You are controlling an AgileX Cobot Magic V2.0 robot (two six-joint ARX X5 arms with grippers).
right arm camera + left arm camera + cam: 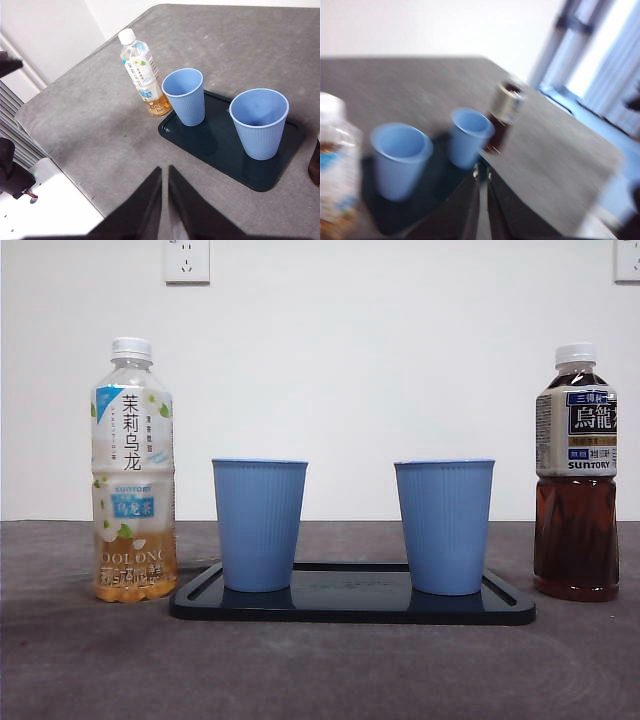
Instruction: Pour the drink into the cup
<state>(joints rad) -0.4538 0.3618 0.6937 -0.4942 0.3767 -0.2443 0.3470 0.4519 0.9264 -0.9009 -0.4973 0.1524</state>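
Two blue ribbed cups [260, 523] [444, 525] stand empty and upright on a black tray [350, 598]. A pale jasmine oolong bottle [133, 475] with a white cap stands to the left of the tray. A dark oolong tea bottle [576, 480] stands to the right of it. Both are capped. Neither gripper shows in the front view. My left gripper [483, 170] is shut and empty, up off the table, with the cups [400, 159] [469, 136] and the dark bottle [503, 117] ahead of it. My right gripper [165, 169] is shut and empty, high above the table, looking down on the tray [212, 142].
The table [320, 670] is dark grey with a white wall behind it. In the right wrist view the table's edge [60, 165] and white equipment [45, 210] lie near the jaws. The left wrist view is blurred.
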